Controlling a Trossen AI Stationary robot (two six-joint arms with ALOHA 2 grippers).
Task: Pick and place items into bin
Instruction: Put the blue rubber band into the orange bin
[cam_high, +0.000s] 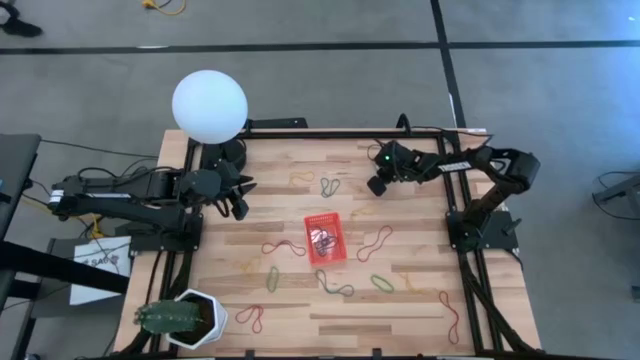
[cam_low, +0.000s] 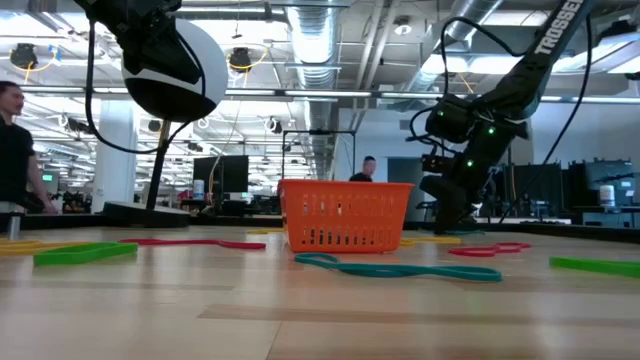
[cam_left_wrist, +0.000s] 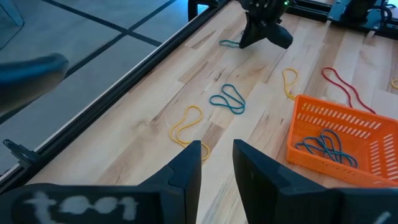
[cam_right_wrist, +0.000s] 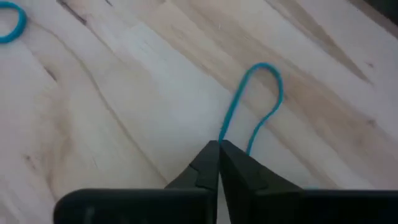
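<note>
The red mesh bin (cam_high: 325, 238) stands mid-table with several bands inside (cam_left_wrist: 323, 146). Loose rubber bands lie flat around it: red (cam_high: 375, 241), green (cam_high: 382, 283), yellow (cam_left_wrist: 186, 123), blue (cam_left_wrist: 227, 98). At the far right of the table my right gripper (cam_right_wrist: 219, 148) points steeply down at the wood, shut on a blue band (cam_right_wrist: 235, 107). My left gripper (cam_left_wrist: 216, 163) waits above the table's left side, open, with nothing between its fingers. My right gripper pinches one end of the blue band's loop (cam_right_wrist: 224, 132) between its two fingertips. The fingers come from above, slanting down at the table. The rest of the loop (cam_right_wrist: 267, 70) lies flat on the wood ahead of the fingertips.
A white globe lamp (cam_high: 209, 105) stands at the far left corner. A white hexagonal plant pot (cam_high: 185, 318) sits at the near left corner. Black frame rails (cam_high: 300, 131) run along the table's edges. People (cam_low: 15, 150) show in the room behind.
</note>
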